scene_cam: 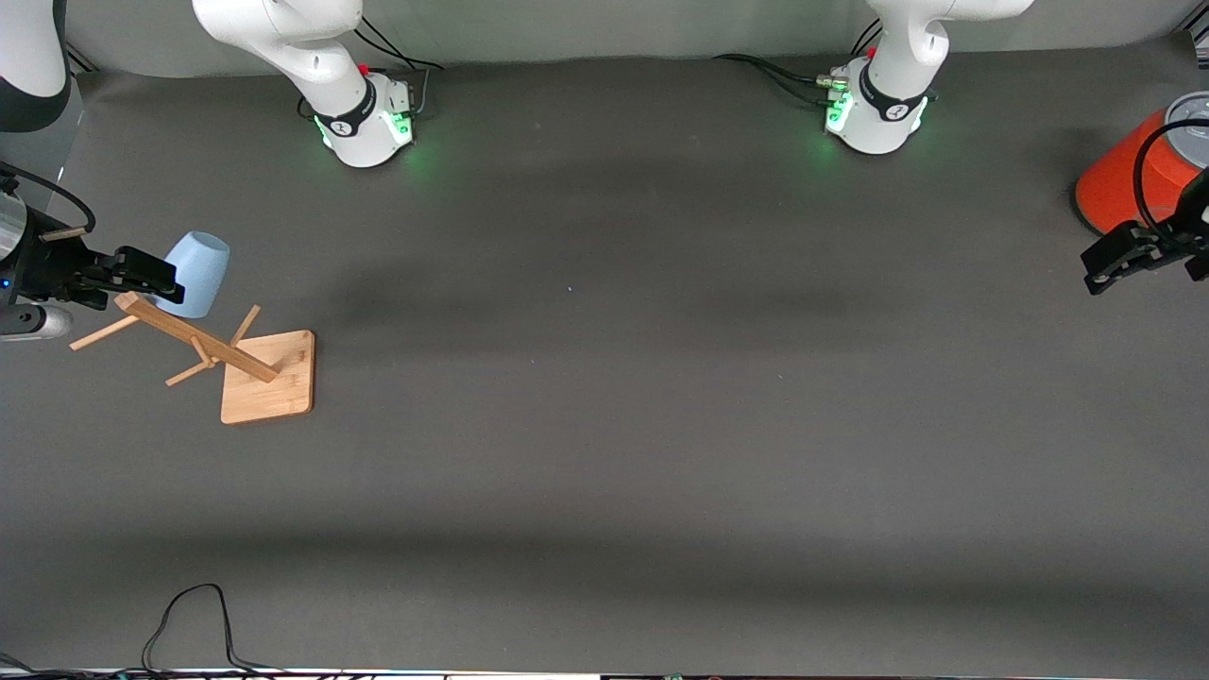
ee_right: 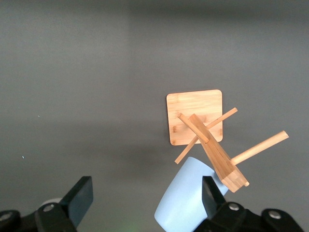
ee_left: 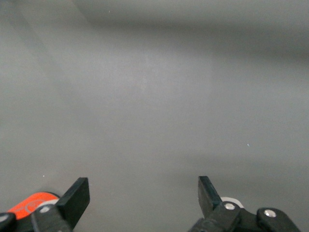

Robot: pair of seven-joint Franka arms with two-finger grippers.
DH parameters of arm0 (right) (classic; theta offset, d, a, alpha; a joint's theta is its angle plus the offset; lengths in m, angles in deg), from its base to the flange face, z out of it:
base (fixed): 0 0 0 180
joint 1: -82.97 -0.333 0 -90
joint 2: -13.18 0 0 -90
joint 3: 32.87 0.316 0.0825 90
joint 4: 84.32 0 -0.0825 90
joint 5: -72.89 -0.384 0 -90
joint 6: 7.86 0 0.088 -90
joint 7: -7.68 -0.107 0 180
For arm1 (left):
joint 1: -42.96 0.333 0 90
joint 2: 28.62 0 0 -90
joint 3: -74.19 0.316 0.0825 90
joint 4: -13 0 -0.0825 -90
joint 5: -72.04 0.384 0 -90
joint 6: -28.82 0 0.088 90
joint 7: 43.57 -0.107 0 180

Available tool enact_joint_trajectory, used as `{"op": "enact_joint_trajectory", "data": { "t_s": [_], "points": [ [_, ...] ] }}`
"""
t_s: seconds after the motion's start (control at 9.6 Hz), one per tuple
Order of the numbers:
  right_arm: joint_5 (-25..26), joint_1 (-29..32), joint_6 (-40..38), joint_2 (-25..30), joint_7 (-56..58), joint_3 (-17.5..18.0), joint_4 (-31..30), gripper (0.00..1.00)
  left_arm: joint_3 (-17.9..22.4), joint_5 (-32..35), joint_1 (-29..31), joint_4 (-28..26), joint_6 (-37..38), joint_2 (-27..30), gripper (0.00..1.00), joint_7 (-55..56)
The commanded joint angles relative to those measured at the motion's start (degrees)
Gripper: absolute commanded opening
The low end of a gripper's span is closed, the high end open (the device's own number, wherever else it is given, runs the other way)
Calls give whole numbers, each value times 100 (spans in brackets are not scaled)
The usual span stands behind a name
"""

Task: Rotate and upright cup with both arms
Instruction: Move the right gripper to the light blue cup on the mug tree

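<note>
Dark grey matting covers the table (scene_cam: 604, 444) from edge to edge, and both white arms rise from green-lit bases along the edge farthest from the front camera. Near the right arm's end of the table stands a wooden rack (scene_cam: 247, 364), its square base flat on the matting and its post bearing several pegs. The cup (scene_cam: 195, 274), pale blue and tapered, lies on its side on the matting beside the rack. In the right wrist view the cup (ee_right: 186, 200) appears against the post's upper end, with the rack's base (ee_right: 194, 116) seen above it.

The right gripper (scene_cam: 142, 272) hovers over the table's right-arm end, with its fingers spread apart and nothing between them, though I cannot tell whether either finger touches the cup's wall. The left gripper (scene_cam: 1119, 257) hangs over the left arm's end of the table, next to an orange-red cylinder (scene_cam: 1129, 175) with a grey top, and its fingers (ee_left: 77, 193) are spread wide over bare matting, holding nothing.
</note>
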Motion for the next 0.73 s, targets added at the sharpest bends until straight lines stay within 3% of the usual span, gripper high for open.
{"op": "enact_joint_trajectory", "data": {
  "t_s": [0.0,0.62],
  "points": [
    [-12,-73,43,42,58,-73,-13,100,112,32,-106,344,380,-170,100,-242],
    [-12,-56,51,42,58,-73,-13,100,138,6,-79,476,322,-494,100,-227]
  ]
}}
